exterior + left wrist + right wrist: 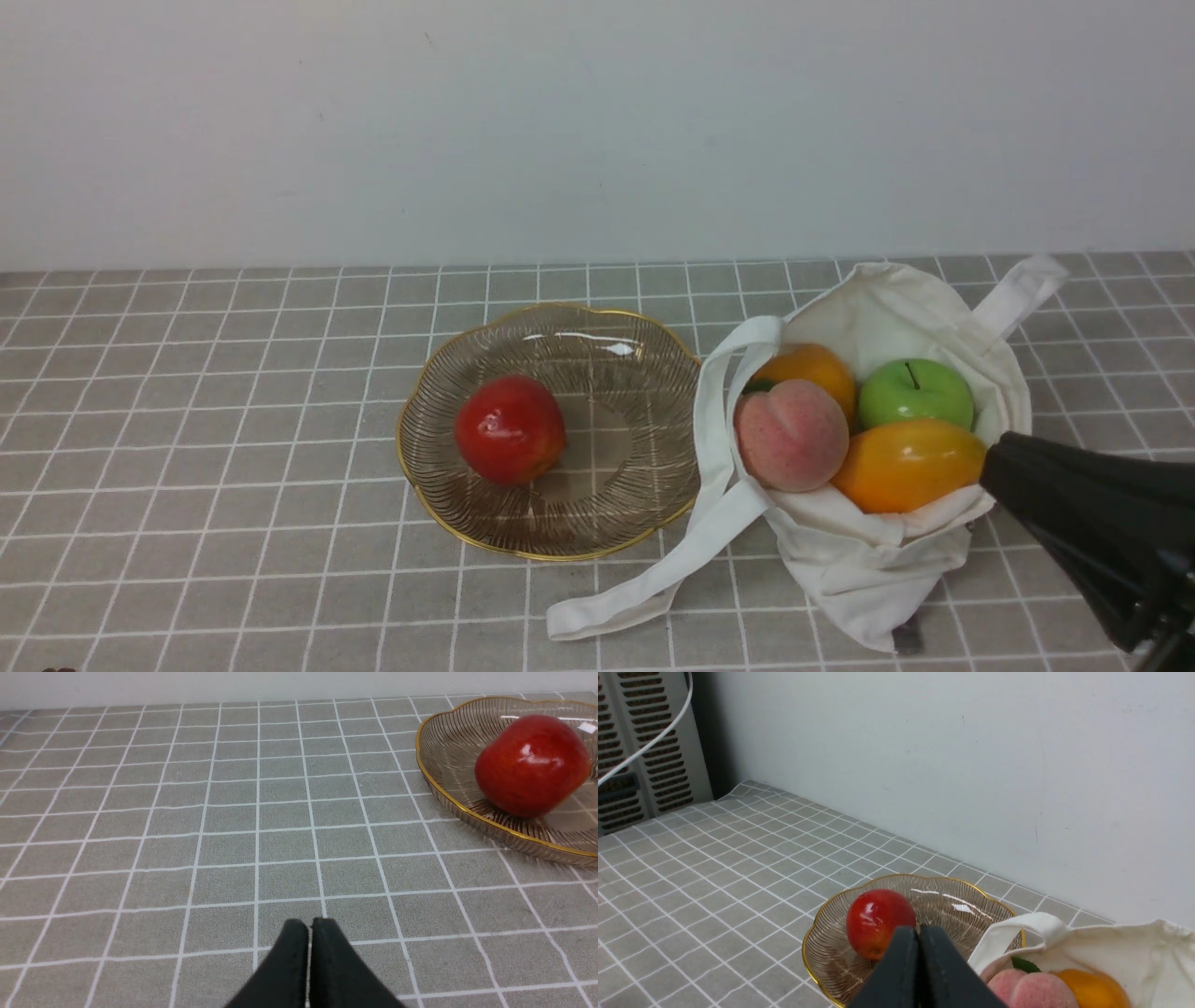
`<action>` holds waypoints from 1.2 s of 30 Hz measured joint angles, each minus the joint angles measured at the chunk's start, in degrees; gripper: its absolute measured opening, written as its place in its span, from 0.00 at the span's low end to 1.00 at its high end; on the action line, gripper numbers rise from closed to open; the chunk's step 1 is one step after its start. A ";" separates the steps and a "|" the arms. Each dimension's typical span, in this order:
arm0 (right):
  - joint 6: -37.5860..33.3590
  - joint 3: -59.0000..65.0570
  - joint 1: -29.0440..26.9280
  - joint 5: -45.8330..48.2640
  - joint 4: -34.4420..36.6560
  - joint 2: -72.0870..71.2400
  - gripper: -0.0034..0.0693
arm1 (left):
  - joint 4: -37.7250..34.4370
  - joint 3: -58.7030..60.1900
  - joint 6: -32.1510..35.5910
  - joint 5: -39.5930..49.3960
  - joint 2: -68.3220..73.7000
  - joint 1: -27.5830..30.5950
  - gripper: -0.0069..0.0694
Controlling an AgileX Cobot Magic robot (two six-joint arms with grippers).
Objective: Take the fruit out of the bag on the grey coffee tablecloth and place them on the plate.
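The red apple sits left of centre in the plate, whose right rim lies just beside a strap of the bag. The peach, green apple, rear mango and front mango crowd the bag's open mouth. The right fingers, clenched on nothing, hang at the bag's right edge near the front mango. The left fingers, also clenched and empty, hover over the bare grey tablecloth, apart from the plate. Left of the plate the desk runs open to the wall.
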 joint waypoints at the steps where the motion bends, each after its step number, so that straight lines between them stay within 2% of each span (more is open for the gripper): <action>1: 0.00 0.05 0.00 0.07 -0.05 0.00 0.03 | 0.00 0.00 0.00 0.00 0.00 0.00 0.08; 12: 0.00 0.31 0.00 6.62 -0.11 0.00 0.03 | 0.00 0.00 0.00 0.00 0.00 0.00 0.08; 27: -0.27 3.33 -0.53 6.92 1.50 -2.26 0.03 | 0.00 0.00 0.00 0.00 0.00 0.00 0.08; 31: -0.44 7.75 -6.81 6.92 4.08 -7.92 0.03 | 0.00 0.00 0.00 0.00 0.00 0.00 0.08; 36: -0.04 13.38 -19.38 7.21 6.62 -16.27 0.03 | 0.00 0.00 0.00 0.00 0.00 0.00 0.08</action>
